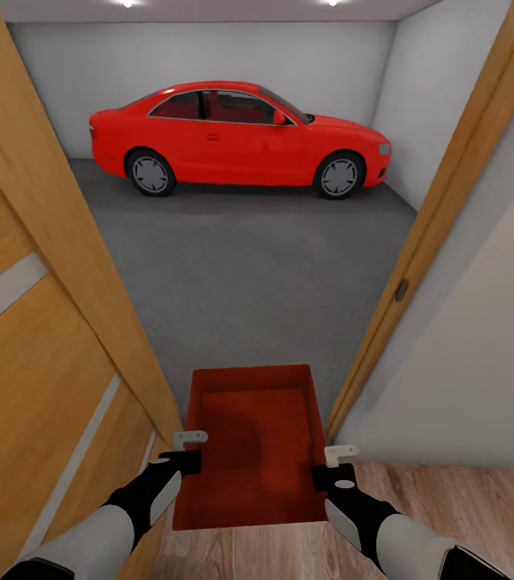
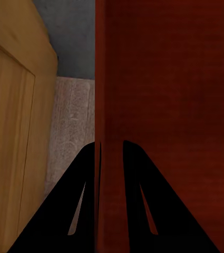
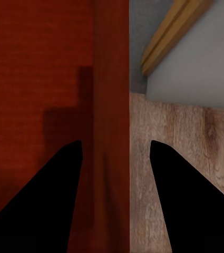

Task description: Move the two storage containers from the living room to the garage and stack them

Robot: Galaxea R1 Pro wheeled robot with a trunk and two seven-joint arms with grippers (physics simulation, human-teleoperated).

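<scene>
A: Container (image 1: 250, 451), orange-red, open-topped, carried level at the doorway between plank floor (image 1: 450, 499) and the garage's grey concrete (image 1: 249, 274); left gripper (image 1: 183, 451) on its left wall, right gripper (image 1: 336, 466) on its right wall.

B: Finger state?

A: Left wrist view: fingers (image 2: 80, 205) narrow, closed on the thin wall; right wrist view: fingers (image 3: 48, 200) set wider, straddling the thicker-looking wall, contact not certain, though the bin hangs between both arms.

B: Handling?

A: Likely light and stiff, walls thin, plain, so fair grip; mid-wall holds on opposite sides keep it balanced.

B: Clearance?

A: Open door (image 1: 47, 322) just beside the left arm; frame (image 1: 418, 242) near the right; beyond, broad bare concrete before the red car (image 1: 241, 137).
</scene>
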